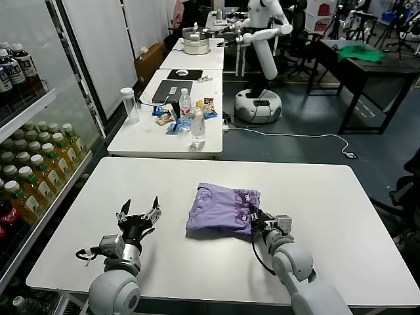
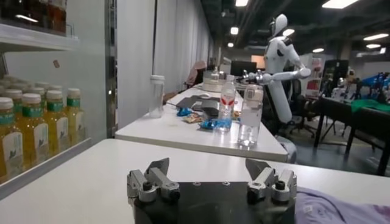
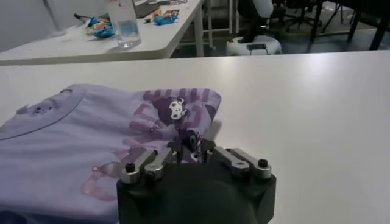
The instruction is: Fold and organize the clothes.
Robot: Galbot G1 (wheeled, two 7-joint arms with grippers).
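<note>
Right at the T-shirt's [image 1: 222,210] near-right edge, the right end effector [image 3: 194,148] is pinched on fabric. Thin cloth could slip and unfold. Left end effector [image 1: 138,214] sits wide open well clear of its left edge.

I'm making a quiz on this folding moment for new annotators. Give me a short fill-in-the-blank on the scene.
1. The lavender T-shirt lies folded on the ____ table.
2. The right gripper is shut on the shirt's ____ edge.
3. The left gripper is ____ and touches no cloth.

Missing words: white; right; open
</note>
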